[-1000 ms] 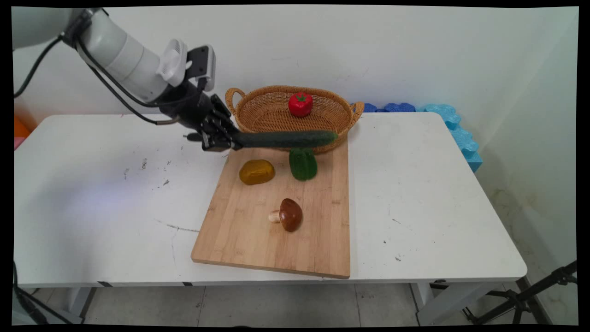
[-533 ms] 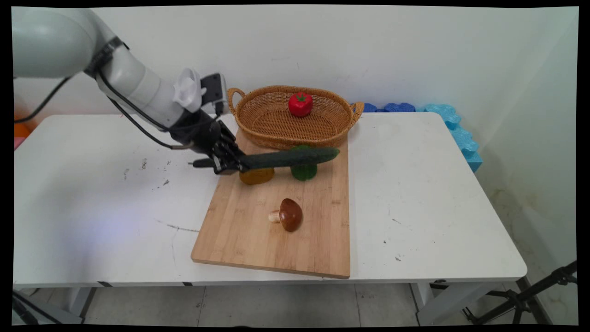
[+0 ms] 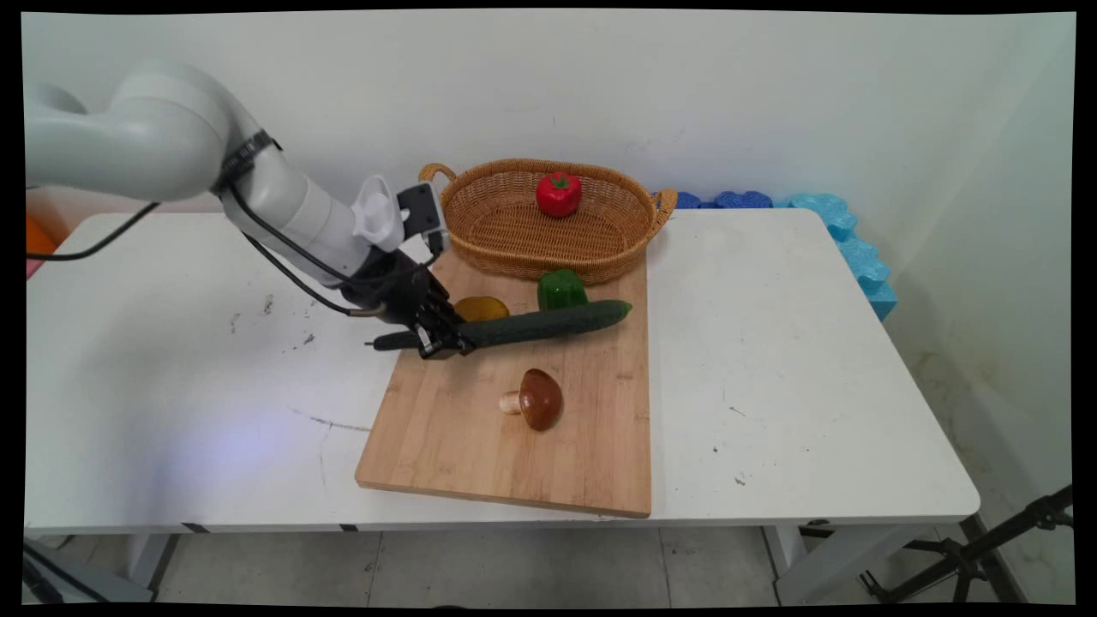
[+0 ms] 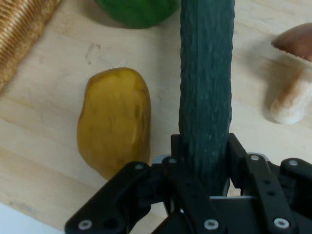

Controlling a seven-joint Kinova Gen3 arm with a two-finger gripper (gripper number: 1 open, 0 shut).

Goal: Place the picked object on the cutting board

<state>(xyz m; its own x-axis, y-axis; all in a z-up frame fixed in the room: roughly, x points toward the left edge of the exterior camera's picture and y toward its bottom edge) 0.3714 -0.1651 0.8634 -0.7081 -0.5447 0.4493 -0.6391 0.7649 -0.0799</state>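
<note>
The cucumber lies almost level above the far half of the bamboo cutting board, its left end clamped in the black pincer, whose fingers press against both of its sides. We see a short stub of it poking out to the left of the pincer, while the long part reaches right across the board, tilted slightly upward toward the far right. We cannot tell whether its underside touches the wood.

In the hand view the cucumber runs straight away from the pincer. The yellow potato sits just to one side of it on the board, the brown mushroom to the other, and a green bell pepper beyond the potato.

From the main view we see the potato and the green pepper just behind the cucumber, both partly hidden by it, and the mushroom nearer to us, apart from it. A wicker basket stands at the board's far edge on the white desk with a red bell pepper inside. Blue foam pieces line the desk's far right corner.
</note>
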